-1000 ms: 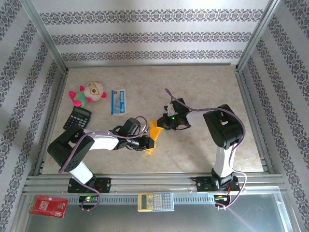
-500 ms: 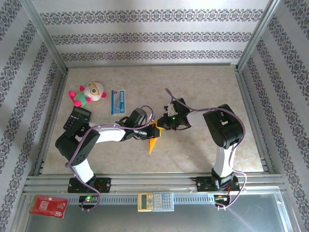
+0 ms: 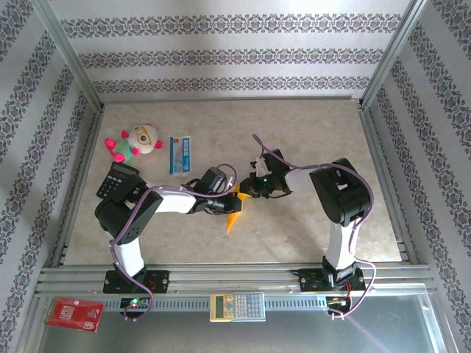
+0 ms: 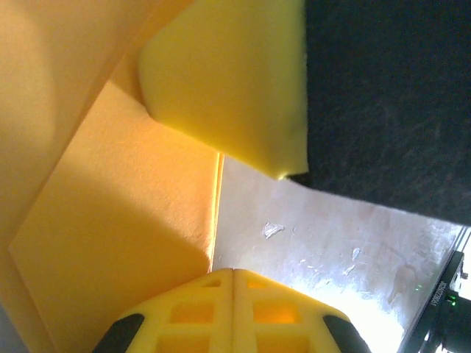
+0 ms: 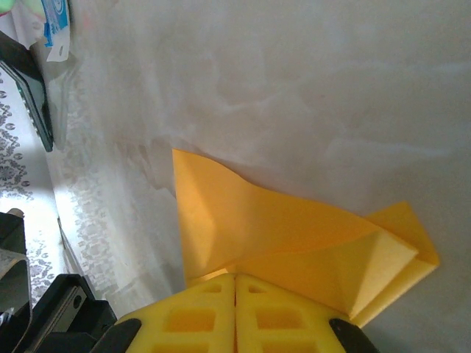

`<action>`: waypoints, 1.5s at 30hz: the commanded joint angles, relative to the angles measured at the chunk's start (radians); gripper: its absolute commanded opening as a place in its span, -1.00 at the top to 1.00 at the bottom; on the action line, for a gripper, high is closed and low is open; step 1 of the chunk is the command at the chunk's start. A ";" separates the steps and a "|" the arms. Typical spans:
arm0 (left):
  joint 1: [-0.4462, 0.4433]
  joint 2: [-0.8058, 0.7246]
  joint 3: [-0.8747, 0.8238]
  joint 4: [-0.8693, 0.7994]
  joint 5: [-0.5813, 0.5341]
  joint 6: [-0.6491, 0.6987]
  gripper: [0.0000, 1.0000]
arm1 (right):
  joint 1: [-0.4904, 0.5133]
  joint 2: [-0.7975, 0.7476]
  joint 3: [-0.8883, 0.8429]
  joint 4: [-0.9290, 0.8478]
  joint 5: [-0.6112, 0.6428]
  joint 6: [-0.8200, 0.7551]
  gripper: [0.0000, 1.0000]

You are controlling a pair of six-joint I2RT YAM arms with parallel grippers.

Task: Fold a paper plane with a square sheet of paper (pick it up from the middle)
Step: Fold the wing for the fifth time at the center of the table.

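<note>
The square sheet of paper (image 3: 232, 219), already creased into a narrow orange wedge with its point aiming at the near edge, is sitting in the middle of the table (image 3: 316, 132), caught between the two arms where they are meeting. In the right wrist view its layers are showing as a flap doubled over at one corner and a flat triangle spreading away from the camera. The right gripper (image 3: 247, 193) is clenching its yellow fingers (image 5: 191, 316) together with the folded edge running in under them, so it appears to be pinning that end, probably so the folds cannot spring apart. The left gripper (image 3: 227, 207) is coming in from the opposite side; its fingers (image 4: 280, 312) are pressed tight together, and an edge of the sheet is leading straight into the seam between them, so it looks to be nipping the paper there, likely sharpening or gathering the next crease. Working the sheet from both sides near its far end is leaving it loose and off to neither side. Well apart at the far left, the black calculator (image 3: 118, 180), the blue-and-white packet (image 3: 180, 154) and a plush toy (image 3: 136, 141) are lying out of the way.
</note>
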 commanded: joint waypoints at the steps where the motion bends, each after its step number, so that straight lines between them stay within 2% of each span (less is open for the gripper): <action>1: 0.002 -0.027 -0.050 -0.080 -0.007 0.038 0.93 | -0.013 0.054 -0.020 -0.010 0.078 -0.006 0.85; 12: -0.039 -0.118 -0.166 -0.062 0.020 -0.002 0.87 | -0.013 0.062 -0.023 -0.018 0.083 -0.009 0.85; 28: -0.039 -0.301 -0.263 -0.016 0.004 -0.095 0.71 | -0.009 0.068 -0.012 -0.040 0.083 -0.021 0.86; 37: -0.039 -0.273 -0.294 -0.088 -0.002 -0.088 0.89 | -0.007 0.035 0.027 -0.076 0.065 -0.032 0.85; 45: -0.036 -0.205 -0.324 -0.026 0.009 -0.115 0.96 | 0.012 -0.115 0.023 -0.117 0.045 -0.040 0.79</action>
